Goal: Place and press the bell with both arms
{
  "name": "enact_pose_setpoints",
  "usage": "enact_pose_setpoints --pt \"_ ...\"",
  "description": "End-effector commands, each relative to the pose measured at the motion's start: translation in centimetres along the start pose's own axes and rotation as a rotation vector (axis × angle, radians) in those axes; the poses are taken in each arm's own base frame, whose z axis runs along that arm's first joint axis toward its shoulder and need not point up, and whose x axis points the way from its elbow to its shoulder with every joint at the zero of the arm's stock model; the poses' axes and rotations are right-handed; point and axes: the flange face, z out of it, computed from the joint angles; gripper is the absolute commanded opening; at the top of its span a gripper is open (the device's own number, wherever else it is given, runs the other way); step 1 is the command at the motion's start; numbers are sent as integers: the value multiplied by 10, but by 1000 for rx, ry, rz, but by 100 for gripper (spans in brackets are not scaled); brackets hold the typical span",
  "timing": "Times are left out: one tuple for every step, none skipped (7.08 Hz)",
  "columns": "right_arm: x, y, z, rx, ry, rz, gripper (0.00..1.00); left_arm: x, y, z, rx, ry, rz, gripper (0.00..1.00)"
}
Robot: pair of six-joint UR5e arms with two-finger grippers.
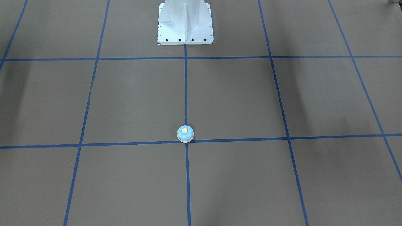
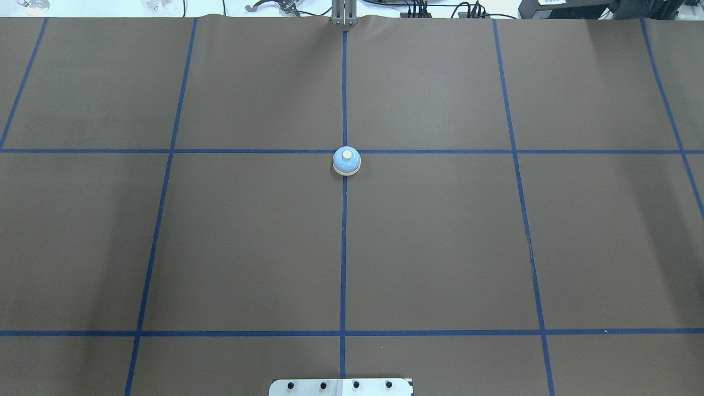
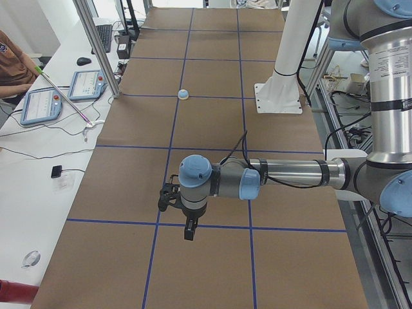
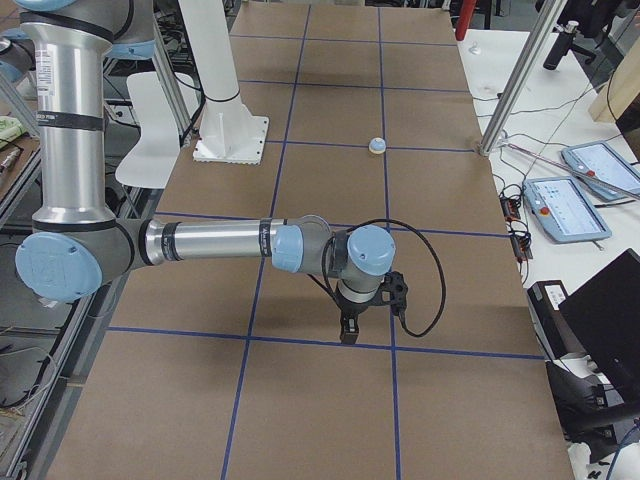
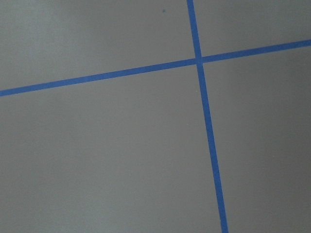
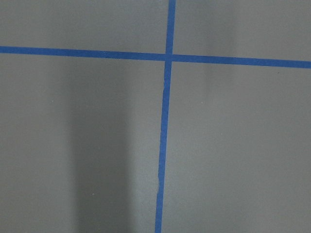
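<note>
The bell (image 2: 346,161) stands on the counter (image 2: 247,236), on the blue tape line (image 2: 344,247) straight out from the white pedestal (image 1: 185,28), so the left claw (image 3: 188,230) and right claw (image 4: 347,330), well off to either side of that pedestal and their spread impossible to tell, should approach centred from above.

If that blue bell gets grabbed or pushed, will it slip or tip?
The bell likely stays rigid: hard-looking shell. Its smooth rounded dome may slip when pinched. The wide flat base probably slides rather than tips.
</note>
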Motion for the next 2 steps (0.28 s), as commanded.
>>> enact_pose_setpoints --pt "-1 0 -1 3 0 -3 100 0 0 0 -1 0 -1 100" --pt "-2 0 -2 4 0 -4 100 -1 0 0 0 0 -2 100"
